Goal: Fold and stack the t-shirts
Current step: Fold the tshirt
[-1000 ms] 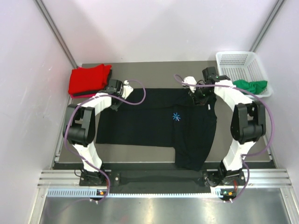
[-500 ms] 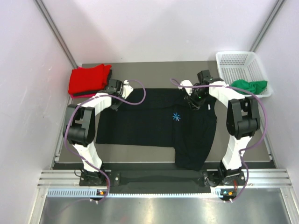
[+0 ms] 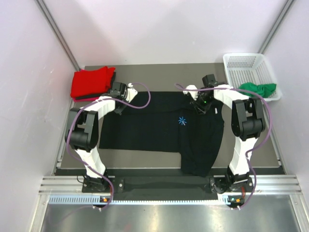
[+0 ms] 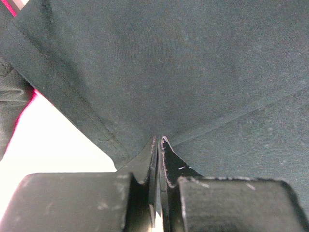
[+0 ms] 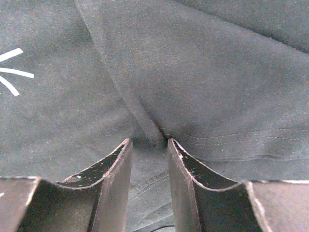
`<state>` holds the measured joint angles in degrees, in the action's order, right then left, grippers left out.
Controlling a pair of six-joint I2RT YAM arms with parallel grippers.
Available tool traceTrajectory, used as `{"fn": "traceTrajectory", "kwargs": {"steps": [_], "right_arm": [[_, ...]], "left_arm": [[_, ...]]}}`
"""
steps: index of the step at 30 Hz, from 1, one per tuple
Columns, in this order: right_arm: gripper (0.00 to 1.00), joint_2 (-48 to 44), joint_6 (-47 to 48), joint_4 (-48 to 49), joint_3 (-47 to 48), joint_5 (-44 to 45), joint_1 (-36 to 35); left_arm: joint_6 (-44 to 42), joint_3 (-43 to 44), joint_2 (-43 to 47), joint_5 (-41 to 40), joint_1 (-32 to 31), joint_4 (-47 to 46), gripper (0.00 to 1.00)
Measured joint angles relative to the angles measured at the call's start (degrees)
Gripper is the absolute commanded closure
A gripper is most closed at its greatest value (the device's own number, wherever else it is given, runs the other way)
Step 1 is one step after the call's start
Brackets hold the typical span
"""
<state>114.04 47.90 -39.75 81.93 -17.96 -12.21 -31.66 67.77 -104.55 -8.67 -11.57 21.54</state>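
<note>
The black shirt (image 3: 154, 130) lies on the table (image 3: 164, 76) with its far side folded over nearward, its long axis running left to right. The left claw (image 4: 158, 141) is shut tight on the shirt's far left hem. The right claw (image 5: 148, 141) sits low on the far right part, jaws narrowly parted astride a raised crease, not clamped on it. Both claws lie along the near edge of the folded-over strip. The red shirt (image 3: 91, 82) rests at the far left corner, and the green shirt (image 3: 259, 89) in the basket (image 3: 241, 63).
</note>
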Motion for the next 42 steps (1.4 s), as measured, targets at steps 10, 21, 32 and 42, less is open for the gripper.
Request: {"fn": "traceTrajectory", "kwargs": {"steps": [10, 21, 32, 42], "right_arm": [[0.68, 0.04, 0.04, 1.27, 0.00, 1.03, 0.00], [1.00, 0.04, -1.07, 1.57, 0.26, 2.67, 0.00], [1.00, -11.37, -4.15, -1.92, -1.03, 5.33, -3.87], [1.00, -17.66, -5.14, -4.48, -10.60, 8.61, -13.25]], "left_arm": [[0.00, 0.57, -1.16, 0.02, -0.07, 0.07, 0.96], [0.00, 0.59, -1.16, 0.04, -0.17, 0.02, 0.96], [-0.11, 0.59, -1.16, 0.28, -0.17, -0.63, 0.96], [-1.31, -0.76, -1.05, 0.28, -0.17, -2.49, 0.96]]}}
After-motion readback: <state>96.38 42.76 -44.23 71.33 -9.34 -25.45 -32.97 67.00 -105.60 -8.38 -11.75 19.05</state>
